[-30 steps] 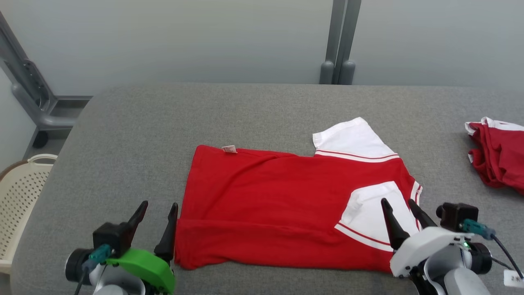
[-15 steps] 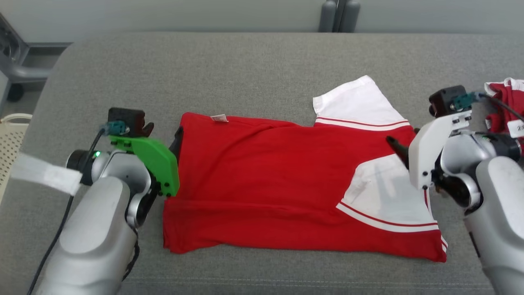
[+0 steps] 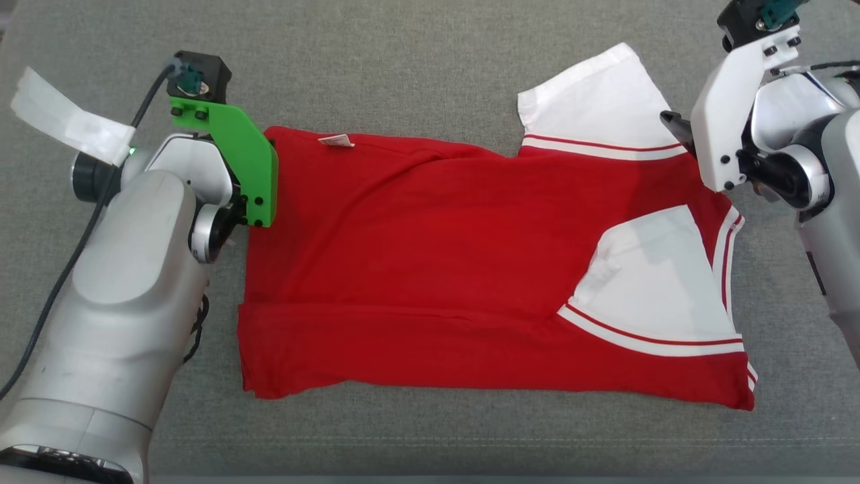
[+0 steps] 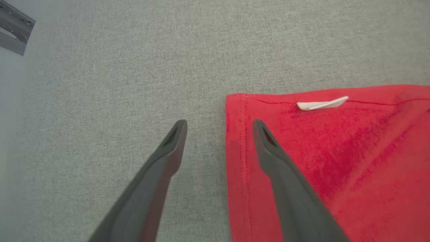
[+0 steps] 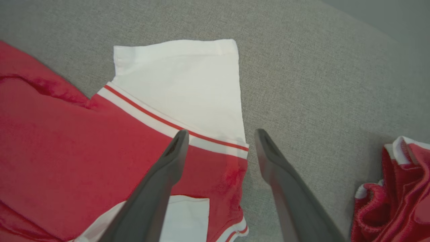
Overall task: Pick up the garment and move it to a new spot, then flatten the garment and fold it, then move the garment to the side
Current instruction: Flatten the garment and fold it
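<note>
- Jaws on both arms stand wide and hold nothing. The left gripper [image 4: 219, 122] straddles the hem edge near the far left corner of the red short-sleeved shirt with white sleeves and striped trim [image 3: 430, 269], one finger over cloth and one over the grey cloth-covered counter [image 3: 403, 67].
- The right gripper [image 5: 221, 131] straddles the shirt's right edge at the far sleeve's striped seam, likewise one finger over cloth and one over bare counter.
- The shirt lies spread flat mid-counter. Its near sleeve is turned in over the body and a fold band runs along the near side, so placing and flattening look done and folding begun.
- Left to do, by this reading: fold in the far side with its outstretched sleeve, fold the shirt shorter, then shift it aside.
- Its long axis runs left to right, hem toward the robot's left and shoulders toward its right. The far sleeve points away from the robot.
- A crumpled red-and-white garment [image 5: 403, 188] lies well apart on the right.
</note>
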Controlling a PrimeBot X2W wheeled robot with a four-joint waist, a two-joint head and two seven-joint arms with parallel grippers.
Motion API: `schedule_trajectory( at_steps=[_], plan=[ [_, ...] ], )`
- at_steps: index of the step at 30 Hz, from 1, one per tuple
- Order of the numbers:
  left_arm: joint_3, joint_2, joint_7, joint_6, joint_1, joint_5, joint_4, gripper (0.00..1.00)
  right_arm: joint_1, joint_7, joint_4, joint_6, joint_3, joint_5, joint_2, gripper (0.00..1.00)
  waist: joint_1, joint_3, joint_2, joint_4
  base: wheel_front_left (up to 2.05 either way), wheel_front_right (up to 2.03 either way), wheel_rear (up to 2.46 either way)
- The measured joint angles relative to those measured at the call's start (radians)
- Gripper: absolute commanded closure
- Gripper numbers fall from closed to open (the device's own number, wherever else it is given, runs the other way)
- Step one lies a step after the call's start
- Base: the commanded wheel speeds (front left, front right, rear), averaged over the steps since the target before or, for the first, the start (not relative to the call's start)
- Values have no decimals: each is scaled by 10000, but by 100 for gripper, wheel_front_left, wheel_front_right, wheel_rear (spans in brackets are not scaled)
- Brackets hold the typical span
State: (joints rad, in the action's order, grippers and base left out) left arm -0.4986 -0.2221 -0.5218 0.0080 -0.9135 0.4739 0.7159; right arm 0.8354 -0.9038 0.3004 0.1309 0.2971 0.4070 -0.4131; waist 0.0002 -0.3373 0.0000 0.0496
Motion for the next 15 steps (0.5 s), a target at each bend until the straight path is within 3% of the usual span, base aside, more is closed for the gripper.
schedule_trajectory(
  at_steps=[6,15],
  plan=[
    [-105,-59,-834,127,-784,-50,644,0,1043,253,648,0,740,-10,90,0,0,-651,0,-97,0,0,0],
    [-259,-29,-1233,96,-1487,-94,905,0,1594,853,1325,0,1319,203,2,0,0,-1235,0,-245,0,0,0]
  ],
)
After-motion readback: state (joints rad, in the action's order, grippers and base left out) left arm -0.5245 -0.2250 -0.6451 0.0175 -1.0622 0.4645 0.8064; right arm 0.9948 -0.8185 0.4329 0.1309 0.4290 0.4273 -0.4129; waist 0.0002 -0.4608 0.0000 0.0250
